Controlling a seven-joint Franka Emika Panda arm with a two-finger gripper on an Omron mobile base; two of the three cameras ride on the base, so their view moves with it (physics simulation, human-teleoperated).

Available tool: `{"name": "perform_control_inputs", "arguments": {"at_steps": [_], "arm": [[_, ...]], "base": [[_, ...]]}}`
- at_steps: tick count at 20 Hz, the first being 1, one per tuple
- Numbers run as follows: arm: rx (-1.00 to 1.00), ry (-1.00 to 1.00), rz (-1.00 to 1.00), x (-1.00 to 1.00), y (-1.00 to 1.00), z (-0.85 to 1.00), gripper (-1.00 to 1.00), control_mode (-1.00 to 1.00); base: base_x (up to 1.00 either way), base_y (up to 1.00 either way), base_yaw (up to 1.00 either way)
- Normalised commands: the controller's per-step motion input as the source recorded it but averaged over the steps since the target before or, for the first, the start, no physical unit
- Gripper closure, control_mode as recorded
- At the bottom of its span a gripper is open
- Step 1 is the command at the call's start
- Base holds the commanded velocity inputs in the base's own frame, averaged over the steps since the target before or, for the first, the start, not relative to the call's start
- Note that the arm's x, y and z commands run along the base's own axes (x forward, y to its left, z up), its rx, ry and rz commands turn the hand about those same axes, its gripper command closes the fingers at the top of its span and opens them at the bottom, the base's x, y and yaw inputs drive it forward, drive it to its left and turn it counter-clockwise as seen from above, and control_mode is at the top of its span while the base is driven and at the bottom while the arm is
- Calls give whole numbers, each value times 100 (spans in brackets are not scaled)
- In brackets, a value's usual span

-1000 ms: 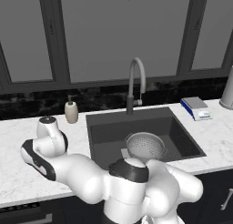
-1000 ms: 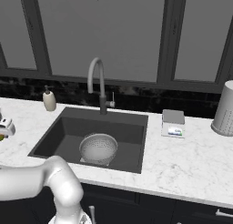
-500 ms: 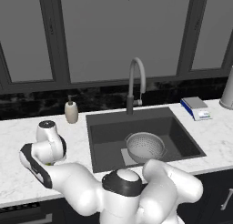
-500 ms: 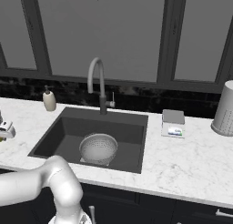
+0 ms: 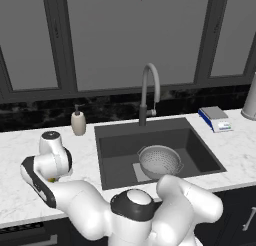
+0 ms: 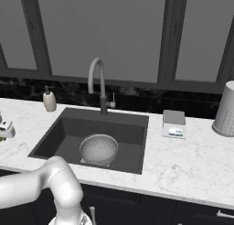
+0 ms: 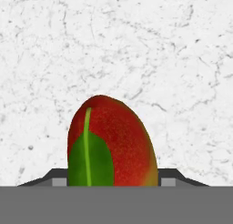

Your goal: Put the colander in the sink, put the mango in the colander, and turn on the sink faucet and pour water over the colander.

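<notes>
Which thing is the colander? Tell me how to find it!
Look for the big dark sink set into the white marble counter, under the tall curved faucet. Inside it sits the colander, a round light-grey metal bowl. Unlike anything nearby, it is dotted all over with tiny holes.

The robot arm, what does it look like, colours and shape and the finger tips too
The arm is glossy white, built of fat rounded segments with dark grey bands and caps at the joints. No cables or markings show. The finger tips are small, dark grey and angular with lighter grey pads.
</notes>
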Motion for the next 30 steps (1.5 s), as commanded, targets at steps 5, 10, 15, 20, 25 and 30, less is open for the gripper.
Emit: {"name": "perform_control_inputs", "arguments": {"at_steps": [5,10,15,20,25,30], "arm": [[0,0,-1,2,-52,15,100,-100],[4,0,-10,-7,-95,22,100,-100],[8,0,-13,-6,-100,10,100,-100],[5,0,-17,0,-100,1,100,-100],[0,0,-18,0,-100,0,100,-100],[0,0,-16,0,-100,0,100,-100]], "base": [[0,0,0],[0,0,0],[0,0,0],[0,0,0],[0,0,0],[0,0,0]]}}
